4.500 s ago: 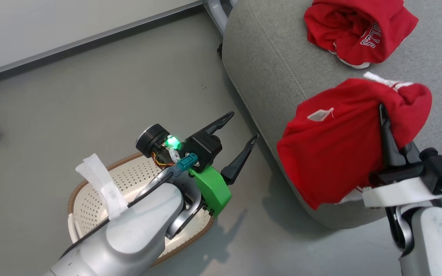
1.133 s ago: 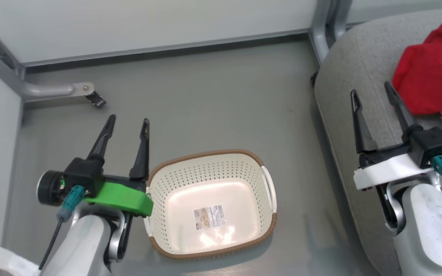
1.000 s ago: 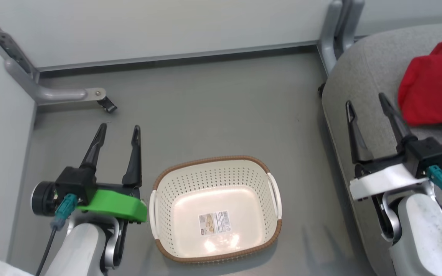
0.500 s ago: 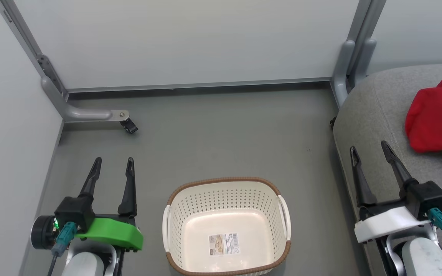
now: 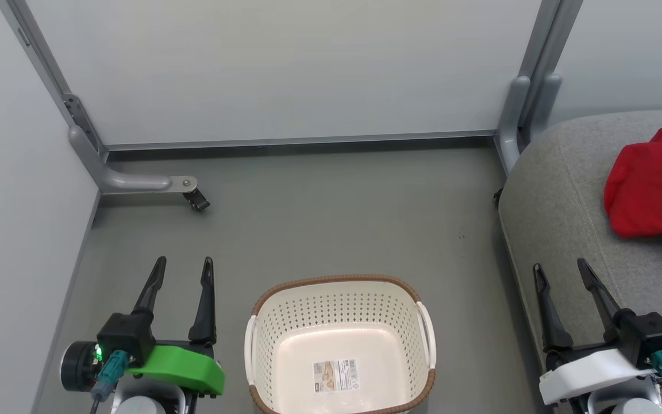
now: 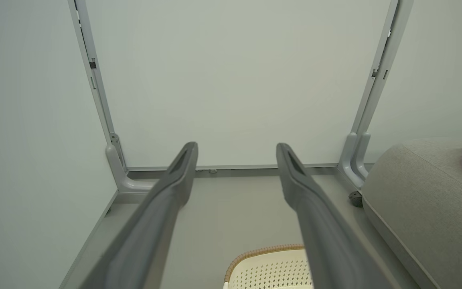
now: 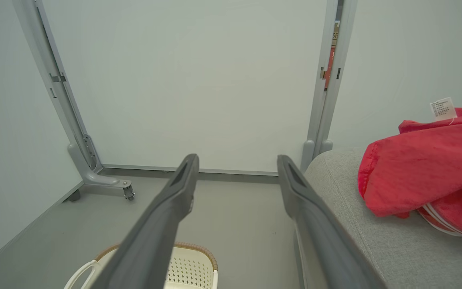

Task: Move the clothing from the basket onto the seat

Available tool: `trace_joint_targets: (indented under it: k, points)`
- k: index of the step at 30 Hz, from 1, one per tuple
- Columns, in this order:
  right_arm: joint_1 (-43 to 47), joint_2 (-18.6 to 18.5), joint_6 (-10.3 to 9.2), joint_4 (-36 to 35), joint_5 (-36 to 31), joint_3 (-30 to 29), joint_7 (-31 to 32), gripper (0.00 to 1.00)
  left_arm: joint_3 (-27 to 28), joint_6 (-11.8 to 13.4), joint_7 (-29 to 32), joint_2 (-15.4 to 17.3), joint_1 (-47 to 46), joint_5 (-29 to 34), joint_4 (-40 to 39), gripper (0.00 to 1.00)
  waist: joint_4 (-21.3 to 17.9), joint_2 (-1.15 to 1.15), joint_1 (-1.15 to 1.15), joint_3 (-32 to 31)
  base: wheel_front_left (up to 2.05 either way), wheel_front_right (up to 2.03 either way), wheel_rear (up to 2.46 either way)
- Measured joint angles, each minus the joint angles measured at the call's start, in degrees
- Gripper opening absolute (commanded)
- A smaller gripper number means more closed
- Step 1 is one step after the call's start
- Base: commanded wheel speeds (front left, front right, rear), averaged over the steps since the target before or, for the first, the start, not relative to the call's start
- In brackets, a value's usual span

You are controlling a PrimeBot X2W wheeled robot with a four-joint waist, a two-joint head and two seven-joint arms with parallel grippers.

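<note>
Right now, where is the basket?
In the head view the empty basket sits on the floor at bottom centre, between the left tool and the right tool, left of the grey seat.

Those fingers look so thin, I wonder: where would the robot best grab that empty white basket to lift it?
Likely the white handle on the left side of the basket, from above with the open left gripper, which is beside it. The handle is a thin loop standing off the wall, so one finger could slip behind it.
</note>
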Motion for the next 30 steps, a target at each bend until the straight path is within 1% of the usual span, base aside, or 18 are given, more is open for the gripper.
trace_joint_targets:
  k: [13, 21, 22, 28, 30]
  points:
    - [0.45, 0.01, 0.00, 1.40, 0.62, -0.90, 0.00, 1.00, 2.05, -1.51, 0.00, -1.69, 0.24, 1.65, 0.34, 1.00, -0.55, 0.00, 0.00, -0.19, 0.00, 0.00, 0.00]
    - [0.36, 0.01, 0.00, 1.78, 0.69, -1.22, 0.00, 1.00, 2.70, -1.59, 0.00, -2.12, 0.24, 3.31, 1.05, 1.00, -0.72, 0.00, 0.00, -0.24, 0.00, 0.00, 0.00]
    - [0.39, 0.05, 0.00, 1.87, 0.68, -1.25, 0.00, 0.00, 2.71, -1.65, 0.00, -2.16, 0.26, 3.34, 1.16, 0.00, -0.72, 0.00, 0.00, -0.23, 0.00, 0.00, 0.00]
    - [1.15, 0.93, 0.00, 5.12, 0.85, -1.12, 0.22, 0.00, 2.36, -1.65, 0.11, -2.27, 1.46, 3.19, 4.38, 0.00, -0.78, 0.00, 0.00, -0.22, 0.00, 0.00, 0.00]
    - [1.19, 1.07, 0.00, 5.61, 2.54, -1.18, 0.93, 0.00, 2.60, -1.66, 0.83, -2.30, 1.65, 1.63, 4.70, 0.00, -0.89, 0.00, 0.00, -0.20, 0.00, 0.00, 0.00]
